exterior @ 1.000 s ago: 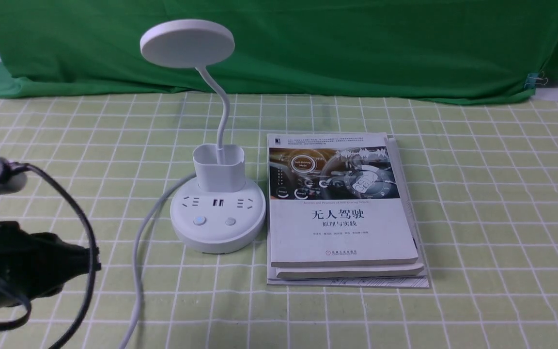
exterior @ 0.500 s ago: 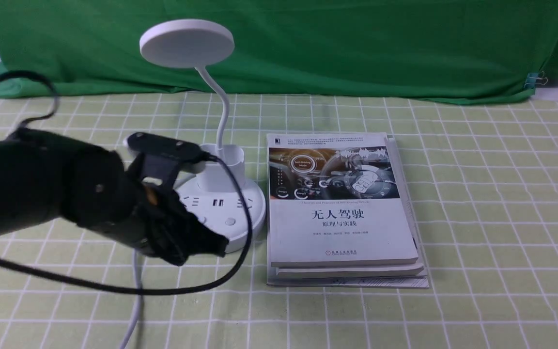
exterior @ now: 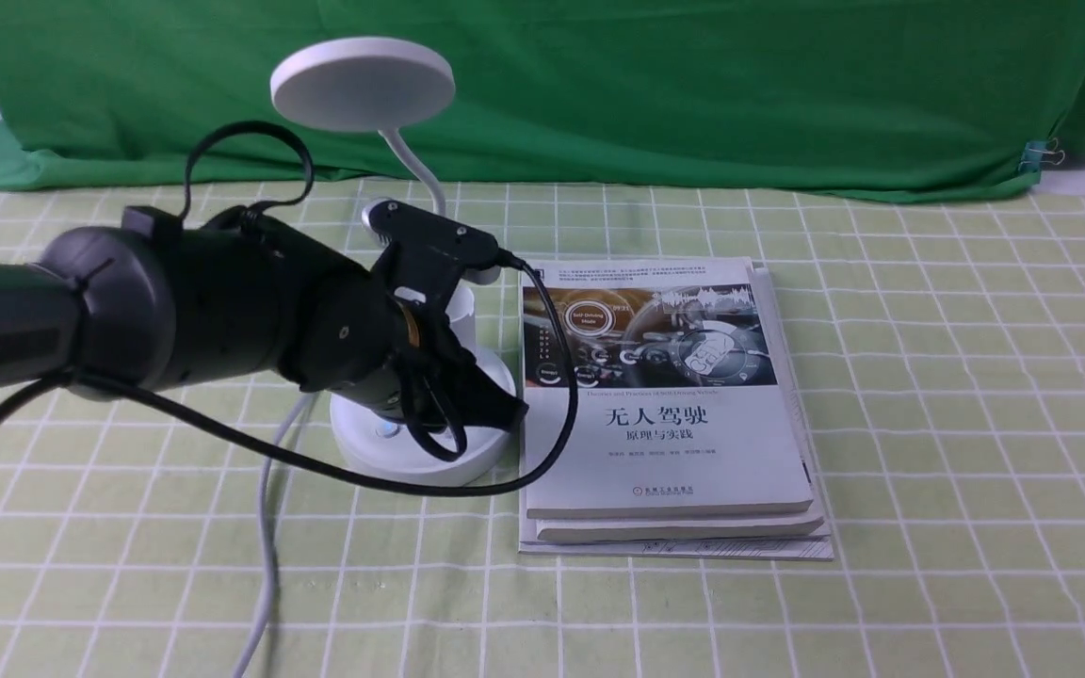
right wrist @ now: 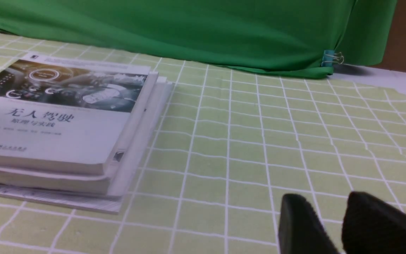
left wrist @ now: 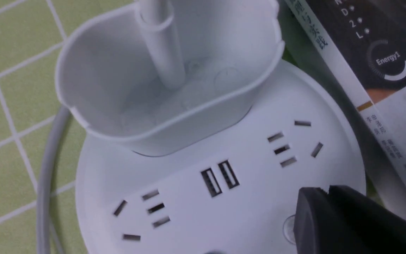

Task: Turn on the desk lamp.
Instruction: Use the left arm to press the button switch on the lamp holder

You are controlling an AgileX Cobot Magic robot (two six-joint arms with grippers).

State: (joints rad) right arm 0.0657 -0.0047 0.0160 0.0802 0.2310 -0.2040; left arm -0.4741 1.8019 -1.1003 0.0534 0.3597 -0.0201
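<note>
1. We see the desk lamp (exterior: 364,83) standing on the checked surface (exterior: 929,424), just left of a stack of books (exterior: 665,443).
2. Our left tool (left wrist: 326,192) is pinched together and empty, its tip over a round button (left wrist: 288,227) on the lamp's base.
3. Our right tool (right wrist: 331,211) hangs slightly parted, holding nothing.

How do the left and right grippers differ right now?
The left gripper has its jaws closed together; the right gripper shows a gap between its fingers. The left gripper's tip is over a button on the base of the desk lamp; the right gripper hangs above bare tablecloth, apart from the books. Both have black fingers.
</note>
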